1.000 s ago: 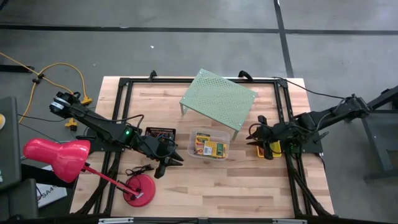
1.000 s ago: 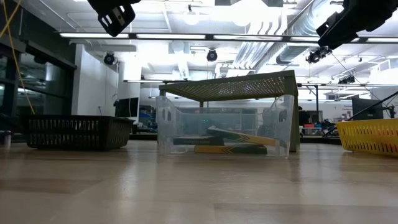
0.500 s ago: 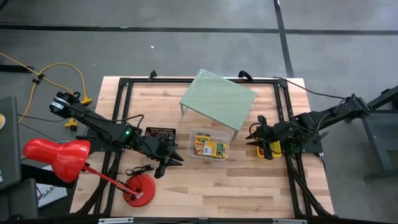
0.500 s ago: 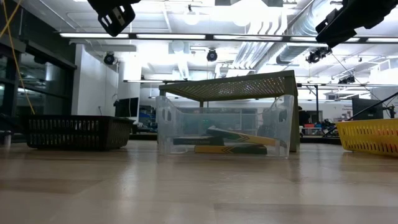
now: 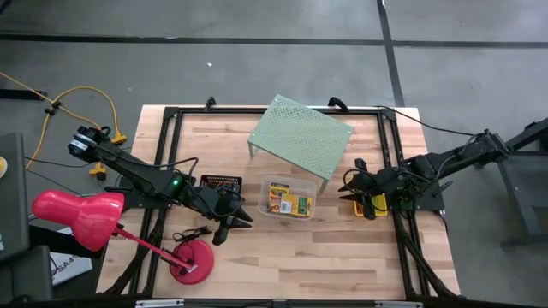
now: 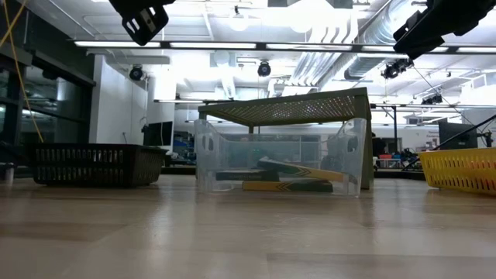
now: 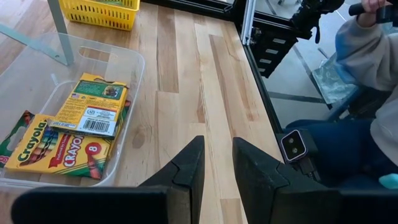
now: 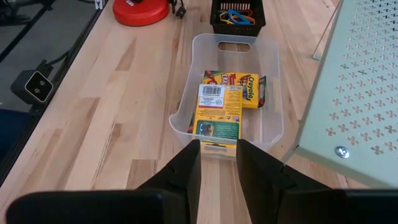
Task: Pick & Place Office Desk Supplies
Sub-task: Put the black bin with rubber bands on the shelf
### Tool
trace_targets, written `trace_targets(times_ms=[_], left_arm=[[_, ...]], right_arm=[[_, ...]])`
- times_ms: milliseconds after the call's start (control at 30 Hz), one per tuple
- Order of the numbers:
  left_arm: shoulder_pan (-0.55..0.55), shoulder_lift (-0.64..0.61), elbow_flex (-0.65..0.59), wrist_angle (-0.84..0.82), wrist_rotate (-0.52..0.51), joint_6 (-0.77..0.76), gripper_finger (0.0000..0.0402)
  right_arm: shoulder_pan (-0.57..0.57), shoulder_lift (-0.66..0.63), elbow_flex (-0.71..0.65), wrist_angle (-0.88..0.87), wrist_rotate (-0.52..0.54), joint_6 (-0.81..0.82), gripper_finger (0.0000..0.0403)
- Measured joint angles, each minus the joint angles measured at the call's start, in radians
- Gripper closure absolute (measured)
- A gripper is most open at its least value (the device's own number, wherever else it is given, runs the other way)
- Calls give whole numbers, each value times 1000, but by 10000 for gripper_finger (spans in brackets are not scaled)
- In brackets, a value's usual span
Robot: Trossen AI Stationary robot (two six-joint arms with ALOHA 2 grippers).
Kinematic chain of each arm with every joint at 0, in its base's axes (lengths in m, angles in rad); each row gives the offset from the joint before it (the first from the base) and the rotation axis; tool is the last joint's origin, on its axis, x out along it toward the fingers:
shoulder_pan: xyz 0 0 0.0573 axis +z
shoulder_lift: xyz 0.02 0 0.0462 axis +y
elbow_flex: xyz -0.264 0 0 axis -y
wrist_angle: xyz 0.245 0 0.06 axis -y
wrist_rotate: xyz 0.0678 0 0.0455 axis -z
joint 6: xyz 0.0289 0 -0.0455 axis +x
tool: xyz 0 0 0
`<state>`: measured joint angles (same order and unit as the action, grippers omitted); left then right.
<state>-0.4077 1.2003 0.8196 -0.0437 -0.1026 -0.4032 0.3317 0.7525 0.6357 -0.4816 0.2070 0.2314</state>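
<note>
The left tool [image 5: 229, 224] hangs above the worktop [image 5: 282, 257] with its 2 fingers [image 7: 186, 171] a narrow gap apart and nothing between them. The clear tub [image 7: 118, 134] lies just ahead of it and to one side, holding 2 green-and-yellow crayon boxes [image 7: 93, 112], one overlapping the other; the tub's left side is cut off in the left wrist view. Farther ahead, only the lower edge of the yellow basket [image 7: 99, 11] shows. Past the worktop's edge a person's sleeve [image 7: 367, 53] and knee are partly in frame.

The right tool [image 5: 353, 181] hovers beside the yellow basket, its fingers [image 8: 186, 168] also a small gap apart and empty. The tub lies right in front of it, the near wall partly hidden behind the fingertips. Beyond the tub stands the small black mesh tray [image 8: 237, 14], where coloured rubber bands [image 8: 236, 15] show, too tangled to count. The pale green shelf [image 8: 354, 93] covers the area beside the tub.

From the low view, both tools are cropped at the top edge, and the tub's contents blur behind its wall.
</note>
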Motion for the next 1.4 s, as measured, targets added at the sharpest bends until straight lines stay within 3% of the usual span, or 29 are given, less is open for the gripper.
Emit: trace_targets(times_ms=[1100, 1267, 1400], left_arm=[[2, 0, 0, 33, -16, 10, 324], [7, 0, 0, 12, 0, -58, 324], [20, -5, 0, -28, 10, -231, 324]], right_arm=[[0, 0, 0, 0, 0, 0, 312], [0, 0, 0, 0, 1, 0, 312], [0, 0, 0, 0, 1, 0, 312]])
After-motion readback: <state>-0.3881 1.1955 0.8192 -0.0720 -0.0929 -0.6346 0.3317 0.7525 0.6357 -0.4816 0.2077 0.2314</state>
